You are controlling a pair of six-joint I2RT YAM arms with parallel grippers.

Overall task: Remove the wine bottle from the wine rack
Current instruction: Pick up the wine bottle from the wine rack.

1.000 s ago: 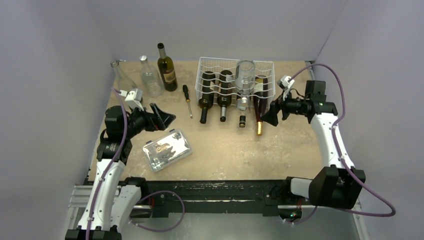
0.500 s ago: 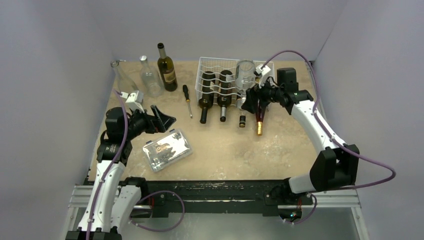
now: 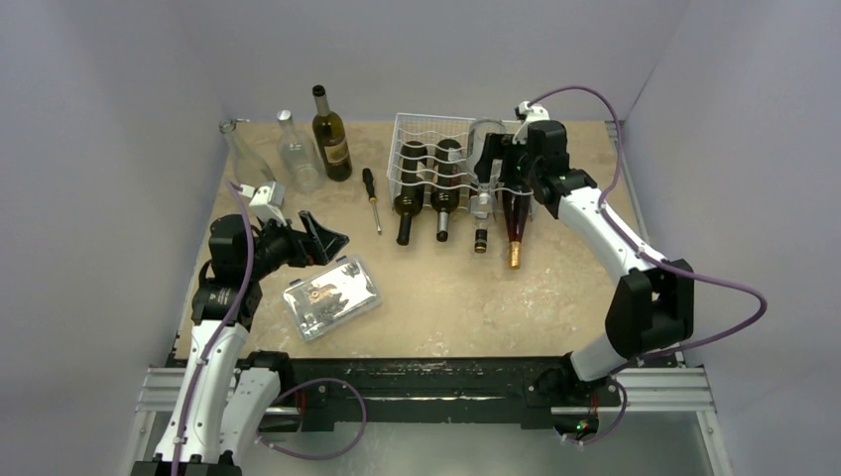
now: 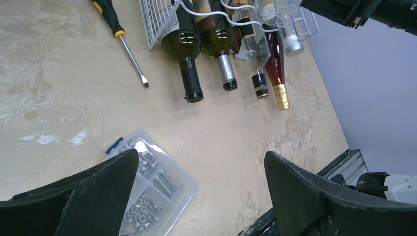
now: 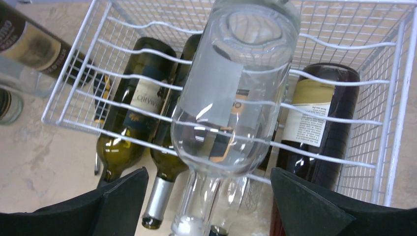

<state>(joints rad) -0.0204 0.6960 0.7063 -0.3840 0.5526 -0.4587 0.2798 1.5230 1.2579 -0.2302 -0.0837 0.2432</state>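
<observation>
Right gripper [image 5: 207,172], left gripper [image 4: 201,153] gaping, empty; clear bottle [image 5: 231,88] overlying dark bottles [image 5: 133,113] in wine rack [image 3: 436,124]; screwdriver [image 4: 109,17] beside

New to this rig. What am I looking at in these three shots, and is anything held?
Two robot arms are bolted at the near edge of the table, each ending in a two-finger gripper. The wide picture is from a fixed camera above and behind them. The other two are from wrist cameras, so the black wedges at the bottom are that arm's own fingers. On the table: a white wine rack holding dark bottles, with a clear bottle on top; three bottles at the back left; a screwdriver; a parts box. The left gripper is open near the parts box. The right gripper is open over the clear bottle. Neither holds anything.
</observation>
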